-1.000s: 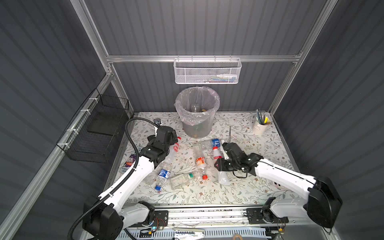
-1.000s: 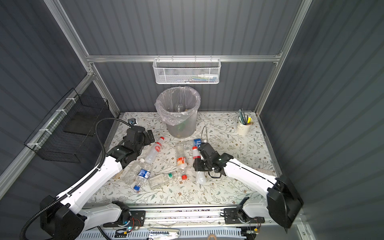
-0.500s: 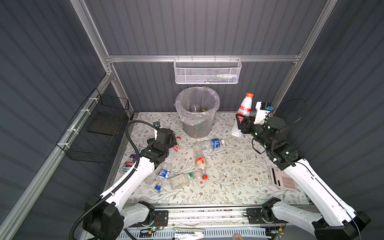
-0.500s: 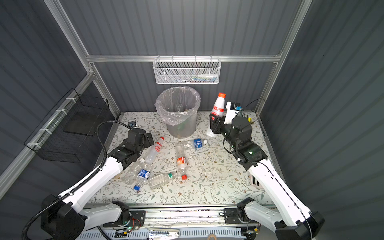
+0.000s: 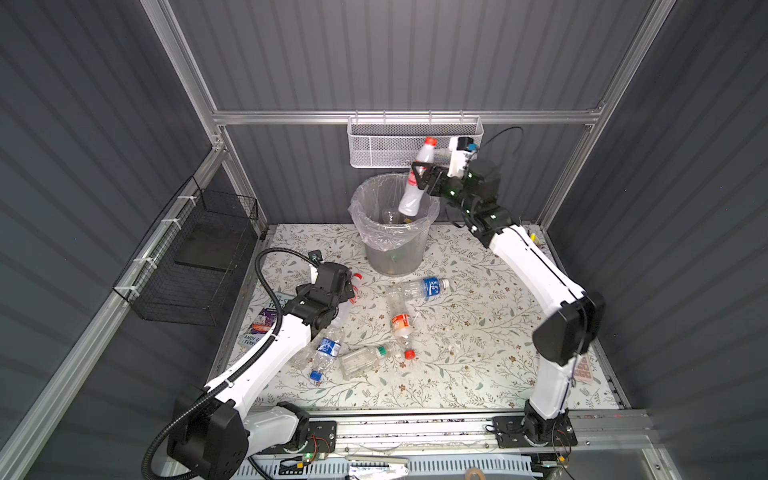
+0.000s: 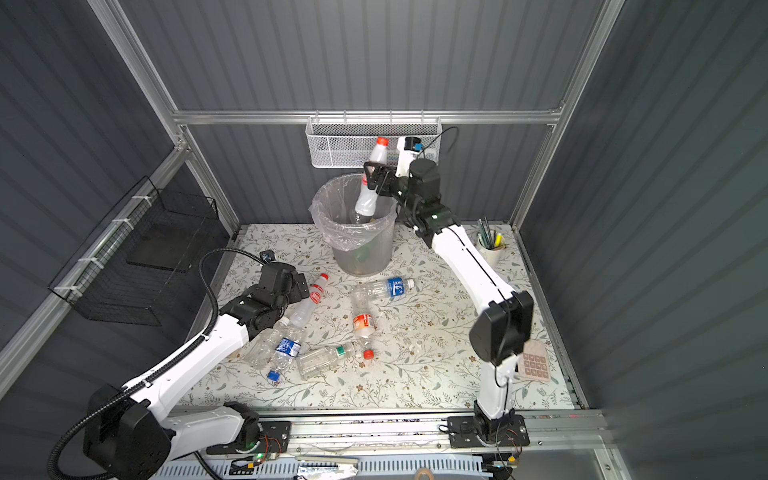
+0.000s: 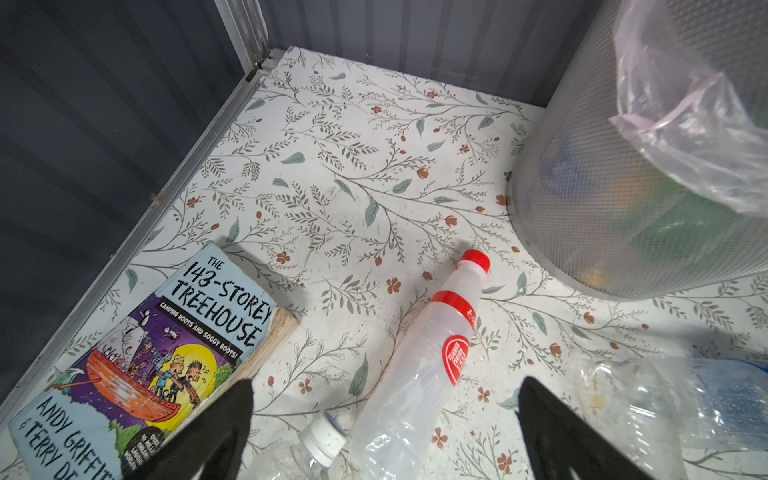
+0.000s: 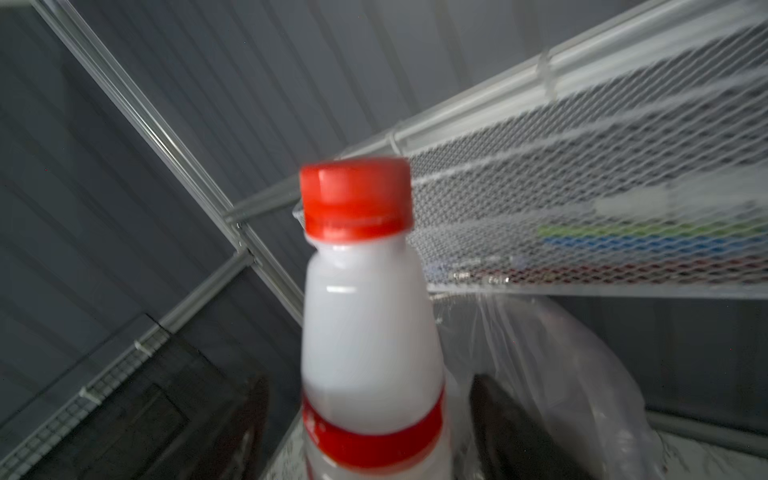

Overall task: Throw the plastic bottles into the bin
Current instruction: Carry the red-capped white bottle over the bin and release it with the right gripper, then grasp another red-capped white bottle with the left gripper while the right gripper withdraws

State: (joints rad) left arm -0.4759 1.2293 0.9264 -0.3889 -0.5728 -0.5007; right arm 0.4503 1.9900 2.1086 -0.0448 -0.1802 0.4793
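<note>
My right pincer (image 5: 420,176) is above the bin (image 5: 360,203), jaws apart. The wrist view shows thin gaps either side of the white red-capped bottle (image 5: 409,201), so it's loose, not clamped. The bottle is right between my fingers, long axis near upright but tilted: cap up toward the white wall basket (image 5: 374,145), base down over the bin's mouth. Should drop straight in, I'd judge.

My left pincer (image 7: 385,385) is wide apart, low over a second red-capped bottle (image 7: 419,374) lying flat on the table (image 5: 457,332), cap pointing at the bin. Left arm is nearer that one.
</note>
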